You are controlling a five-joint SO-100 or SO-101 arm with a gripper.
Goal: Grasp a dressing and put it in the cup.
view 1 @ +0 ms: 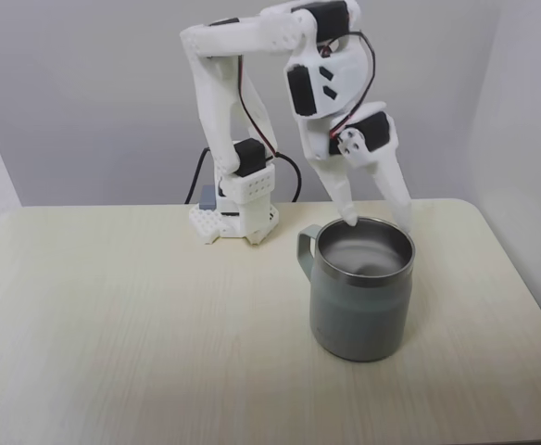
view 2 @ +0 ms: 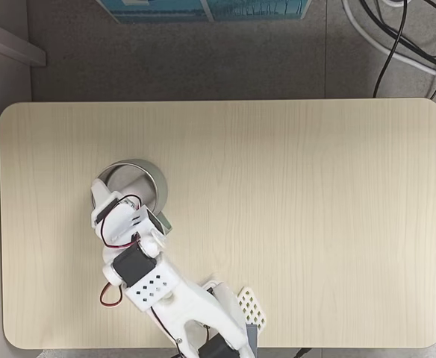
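Over the cup (view 1: 361,295) the gripper (view 1: 378,221) hangs with its two fingers spread, their tips level with the steel rim at the far side of the mouth, one near the handle side and the other toward the right in the front fixed view. Nothing shows between the fingers. Seen from above, the arm covers part of the cup (view 2: 152,173), so little of its inside can be read there. From the front, the interior shows only grey metal with a dim reflection; I cannot make out the dressing, and it may lie at the bottom, below the line of sight, though that is a guess from the open fingers poised over the mouth. The table (view 1: 141,315) around the cup carries no small white roll in either fixed view. By its nature a rolled gauze should be light and soft, giving under pressure, not fragile and not slippery, so it is best pinched across its round middle with a modest squeeze. The cup looks heavy and steady enough to stay put, yet a fingertip this close to the rim could nudge it, so any lift should go straight up.
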